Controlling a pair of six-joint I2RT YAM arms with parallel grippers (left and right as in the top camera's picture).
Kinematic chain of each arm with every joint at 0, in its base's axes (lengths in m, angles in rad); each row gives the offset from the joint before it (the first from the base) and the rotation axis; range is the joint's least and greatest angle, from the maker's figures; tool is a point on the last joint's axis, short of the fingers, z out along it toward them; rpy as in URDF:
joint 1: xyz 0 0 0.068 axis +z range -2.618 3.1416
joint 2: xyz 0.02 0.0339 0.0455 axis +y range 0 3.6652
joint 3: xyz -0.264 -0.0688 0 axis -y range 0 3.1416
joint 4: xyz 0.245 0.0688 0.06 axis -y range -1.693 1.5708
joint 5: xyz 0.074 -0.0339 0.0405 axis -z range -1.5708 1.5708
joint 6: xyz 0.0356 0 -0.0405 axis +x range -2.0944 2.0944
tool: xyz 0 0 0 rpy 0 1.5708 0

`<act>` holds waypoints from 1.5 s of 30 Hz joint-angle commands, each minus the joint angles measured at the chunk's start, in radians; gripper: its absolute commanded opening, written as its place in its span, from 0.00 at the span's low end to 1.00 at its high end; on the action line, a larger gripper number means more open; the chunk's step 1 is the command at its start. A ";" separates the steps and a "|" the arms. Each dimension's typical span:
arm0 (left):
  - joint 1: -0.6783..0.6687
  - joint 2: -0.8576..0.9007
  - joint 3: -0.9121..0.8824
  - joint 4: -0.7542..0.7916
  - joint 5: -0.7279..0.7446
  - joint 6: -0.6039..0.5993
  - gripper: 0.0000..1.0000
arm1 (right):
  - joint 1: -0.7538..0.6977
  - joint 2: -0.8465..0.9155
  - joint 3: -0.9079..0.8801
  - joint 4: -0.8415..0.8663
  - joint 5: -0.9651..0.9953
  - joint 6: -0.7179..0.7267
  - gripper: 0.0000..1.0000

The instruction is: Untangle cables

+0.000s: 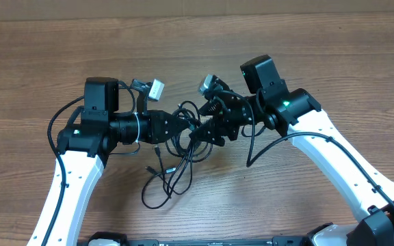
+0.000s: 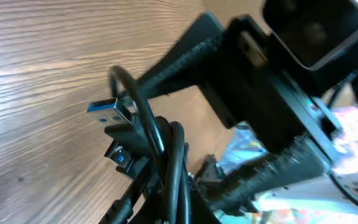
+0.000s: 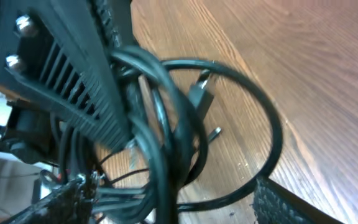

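Grips cables [image 2: 179, 168] clamped tight in left gripper [image 1: 182, 127], right gripper [image 1: 205, 133] spread wide around them. Probably light, limp, snag-prone; best taken just behind a plug [image 2: 107, 109].

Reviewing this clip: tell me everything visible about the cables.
The cables are thin, black, rubbery-looking cords tangled into one bundle between the two hands, with loose loops lying on the wooden table. One end carries a silver plug with a blue insert. The left hand looks shut on them; the open right hand straddles them.
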 commanded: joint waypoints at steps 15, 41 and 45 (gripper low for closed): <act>0.032 -0.002 0.021 0.119 0.124 -0.112 0.04 | -0.001 0.002 -0.006 -0.073 -0.024 -0.033 0.04; 0.045 0.001 0.021 0.045 -0.280 -0.254 0.60 | -0.033 0.002 -0.006 -0.212 -0.200 -0.045 0.04; 0.045 0.001 0.021 0.051 -0.210 -0.253 0.62 | -0.033 0.002 -0.006 -0.117 -0.174 0.110 0.04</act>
